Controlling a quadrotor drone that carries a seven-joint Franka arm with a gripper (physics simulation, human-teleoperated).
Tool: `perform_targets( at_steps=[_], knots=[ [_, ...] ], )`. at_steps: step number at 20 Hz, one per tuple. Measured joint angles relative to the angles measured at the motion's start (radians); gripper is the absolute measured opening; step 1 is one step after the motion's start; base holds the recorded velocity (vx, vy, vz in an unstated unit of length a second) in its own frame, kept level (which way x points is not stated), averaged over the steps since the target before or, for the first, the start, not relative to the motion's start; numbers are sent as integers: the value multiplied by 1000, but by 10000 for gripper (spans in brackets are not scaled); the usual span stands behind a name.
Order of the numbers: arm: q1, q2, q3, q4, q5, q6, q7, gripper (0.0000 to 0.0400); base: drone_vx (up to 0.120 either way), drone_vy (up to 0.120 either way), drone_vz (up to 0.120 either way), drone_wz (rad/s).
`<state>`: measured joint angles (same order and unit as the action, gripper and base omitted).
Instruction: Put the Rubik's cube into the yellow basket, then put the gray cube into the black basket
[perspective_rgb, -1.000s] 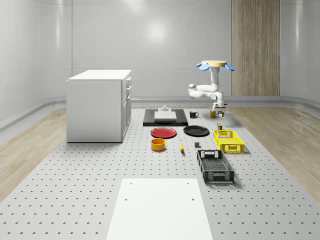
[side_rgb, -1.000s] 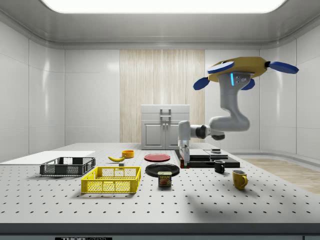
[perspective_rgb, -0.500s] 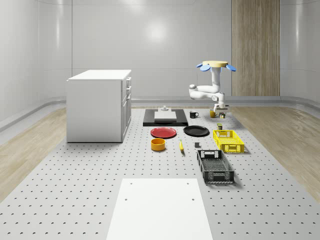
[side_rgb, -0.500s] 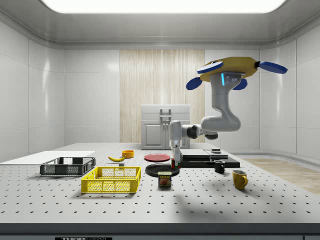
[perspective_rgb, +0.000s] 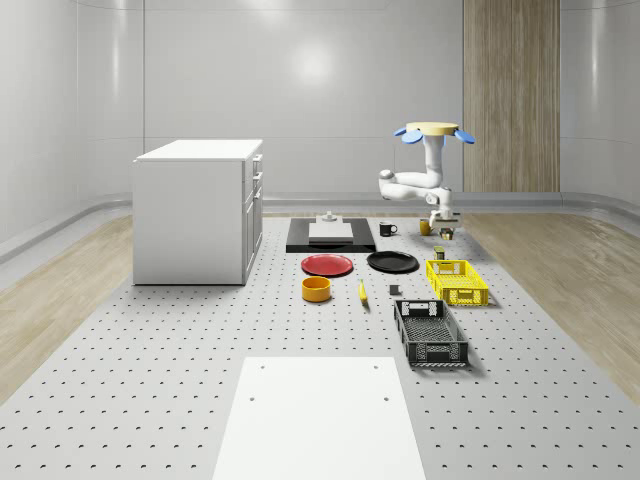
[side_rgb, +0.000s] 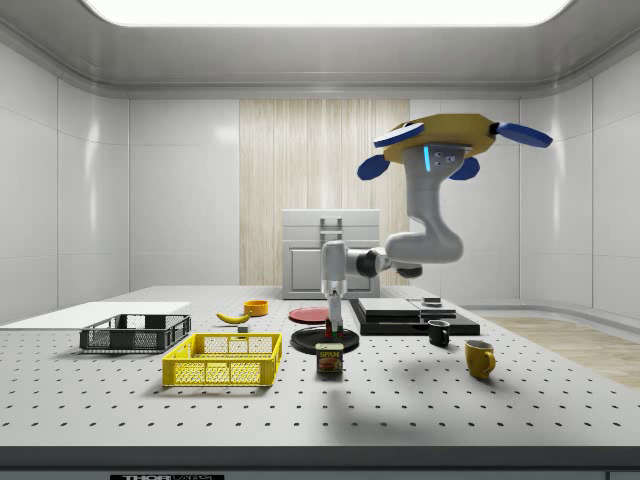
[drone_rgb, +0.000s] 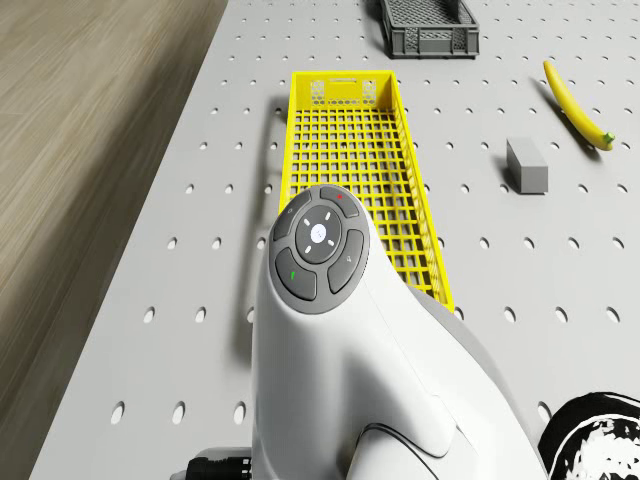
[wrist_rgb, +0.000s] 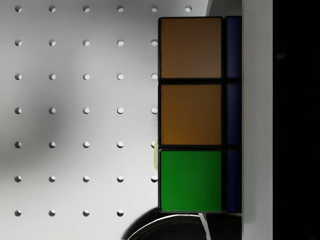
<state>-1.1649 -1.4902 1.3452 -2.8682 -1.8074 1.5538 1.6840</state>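
My jaws hold the Rubik's cube (wrist_rgb: 191, 115) at the wrist view's right, above the tabletop (wrist_rgb: 75, 100). It looks rigid, light and smooth-faced, so I grip flat opposite faces. The drone (side_rgb: 440, 140) hovers near the yellow basket (drone_rgb: 350, 170).

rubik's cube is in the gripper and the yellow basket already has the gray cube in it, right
Not quite. The Rubik's cube is in the gripper, but the yellow basket holds nothing; the drone view shows the gray cube on the table beside it.
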Motion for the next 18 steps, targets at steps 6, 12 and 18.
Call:
perform_targets(
  at_steps=[6,12,18],
  knots=[
    [-2,-8,1,0,3,7,1,325,120,0,0,0],
    [-4,-15,2,1,6,14,3,325,120,0,0,0],
    [-5,-22,3,1,9,20,4,325,120,-73,0,0]
  ],
)
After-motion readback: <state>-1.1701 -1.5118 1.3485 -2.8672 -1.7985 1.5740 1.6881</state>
